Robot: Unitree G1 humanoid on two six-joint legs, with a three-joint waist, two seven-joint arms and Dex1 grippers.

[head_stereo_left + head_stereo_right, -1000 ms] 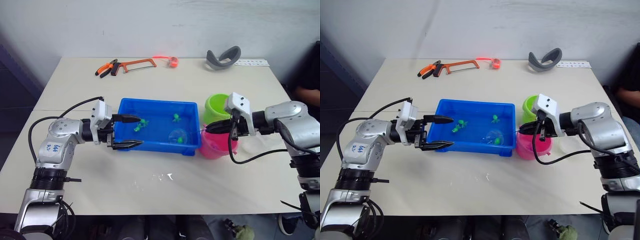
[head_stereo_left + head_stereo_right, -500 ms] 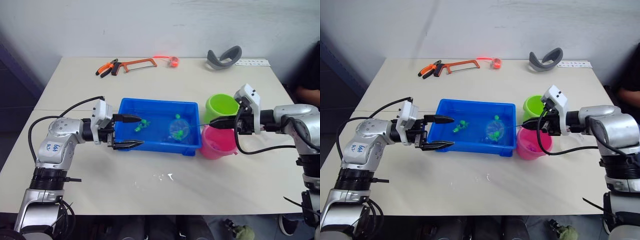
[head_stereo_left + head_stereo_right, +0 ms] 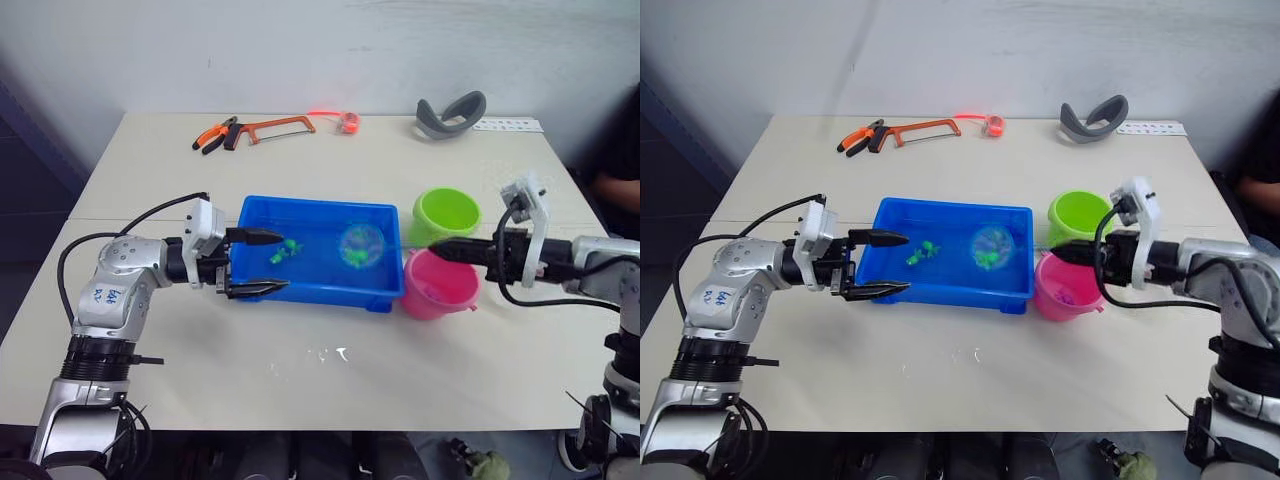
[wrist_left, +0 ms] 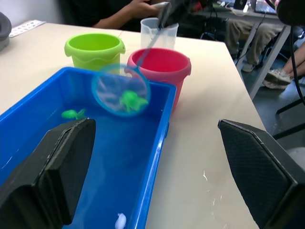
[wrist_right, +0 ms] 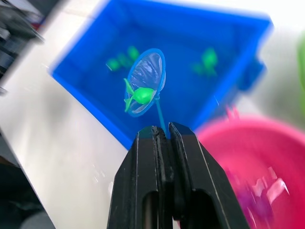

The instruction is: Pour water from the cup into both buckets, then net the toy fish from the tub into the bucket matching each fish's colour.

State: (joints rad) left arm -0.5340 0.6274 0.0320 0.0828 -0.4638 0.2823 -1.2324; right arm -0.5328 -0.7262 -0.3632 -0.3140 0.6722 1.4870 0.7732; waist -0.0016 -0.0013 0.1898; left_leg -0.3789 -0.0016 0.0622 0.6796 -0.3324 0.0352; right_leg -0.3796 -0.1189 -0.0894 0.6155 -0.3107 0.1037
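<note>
**A:** Item one, the tub?

**B:** Blue tub (image 3: 318,290), middle of the table (image 3: 300,380). Green toy fish (image 3: 284,251) lie in it toward the robot's left end.

**A:** The net?

**B:** Net (image 3: 361,243), blue hoop, raised over the tub's right end with one green fish (image 5: 141,95) in the mesh. Its thin handle runs back to the right gripper (image 3: 440,247).

**A:** State of that gripper?

**B:** Fingers (image 5: 152,157) pressed together, clamped on the net's handle. It hangs over the pink bucket's rim.

**A:** The buckets?

**B:** Pink bucket (image 3: 440,290), just beside the tub's right end, nearer the robot; small pink pieces show inside in the right wrist view. Green bucket (image 3: 445,212), just behind the pink one, also next to the tub.

**A:** The cup?

**B:** Clear cup (image 4: 158,31), standing upright beyond the two buckets as the left wrist view shows it.

**A:** Left gripper?

**B:** Left gripper (image 3: 262,264), at the tub's left end, fingers (image 3: 258,237) spread wide apart, one over the tub's rim, the other outside its near wall. Holding nothing.

**A:** Sundries?

**B:** Orange pliers (image 3: 213,136), hacksaw (image 3: 272,127), roll of orange tape (image 3: 347,123) and a grey curved band (image 3: 448,114), all along the far edge of the table.
</note>
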